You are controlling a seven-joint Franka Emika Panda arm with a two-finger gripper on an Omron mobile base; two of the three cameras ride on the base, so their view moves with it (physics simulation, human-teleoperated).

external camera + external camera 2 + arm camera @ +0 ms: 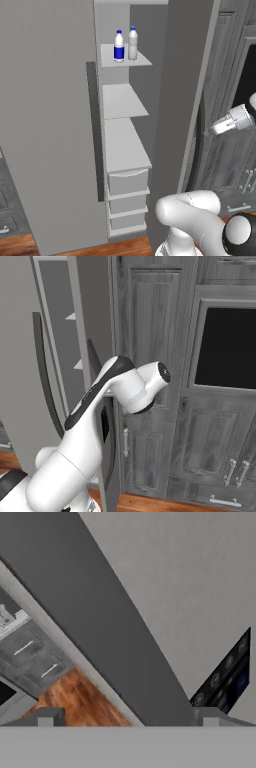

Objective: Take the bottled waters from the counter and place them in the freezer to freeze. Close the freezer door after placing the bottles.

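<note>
Bottles: two bottled waters stand side by side on the top white shelf (pixel 142 60), in the upper middle of the left base view.
Short bottle: the bottle with the blue label (pixel 119 47) is on the left, upright, blue cap on top.
Tall bottle: the plain clear bottle (pixel 132 44) is just beside it on the right, upright too.
Freezer: the freezer (pixel 150 115) is open, with white shelves going down and drawers near the bottom.
Freezer door: the freezer door (pixel 45 130) is a big flat grey panel to the right of the shelves in the left base view, swung open, with a long dark handle (pixel 95 130) along its edge.
End effector: the end effector (pixel 127 718) shows at the bottom of the hand view, its two dark tips far apart, let go, nothing between them.
In front of the tips: a flat grey panel and a dark grey strip, with wood floor (pixel 80 699) at the lower left.
Arm: the white arm (pixel 100 406) bends up in the middle of the right base view, in front of dark grey cabinets (pixel 150 321).
</note>
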